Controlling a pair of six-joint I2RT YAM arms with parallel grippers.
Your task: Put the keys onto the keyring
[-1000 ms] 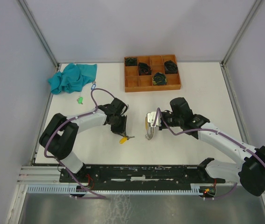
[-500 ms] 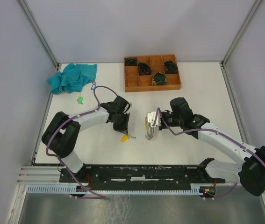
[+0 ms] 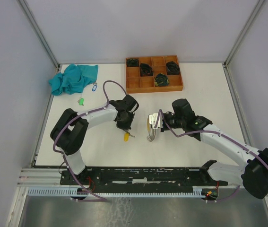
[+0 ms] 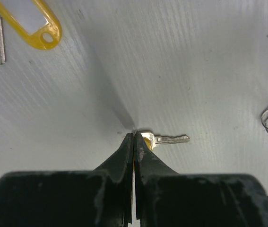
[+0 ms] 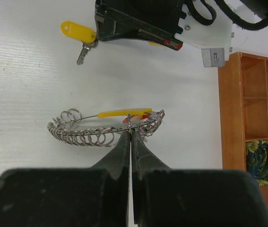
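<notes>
Shows the left fingers (image 4: 126, 151) pressed together near the front of the worktop (image 3: 195, 94), apparently nipping the yellow-tagged key (image 4: 164, 138) by a sliver of its tag, blade jutting sideways toward the keyring (image 5: 91, 137). Just beside, finds the right fingers (image 5: 123, 151) closed flat on the keyring's thin wire. Risks losing the key from so slight a hold, either twisting in the pinch or dropping back to the worktop on the way across. Risks, too, the ring swivelling in its narrow grip once the key pushes against it, or the blade snagging the small loops strung along the wire. Shows most of the pinched tag clear of the left fingers, but cannot confirm how firm the hold is. Crops a second yellow tag (image 4: 30, 21) and its key at the corner of the left wrist view. Gives no clear sight of any opening in the ring. Farther back, leaves the green-tagged key (image 3: 81, 101) and blue-tagged key (image 3: 94, 87) as specks beside the teal cloth (image 3: 73, 78). At the far edge, reduces the wooden tray (image 3: 134, 84) contents to dark bundles (image 3: 161, 79).
</notes>
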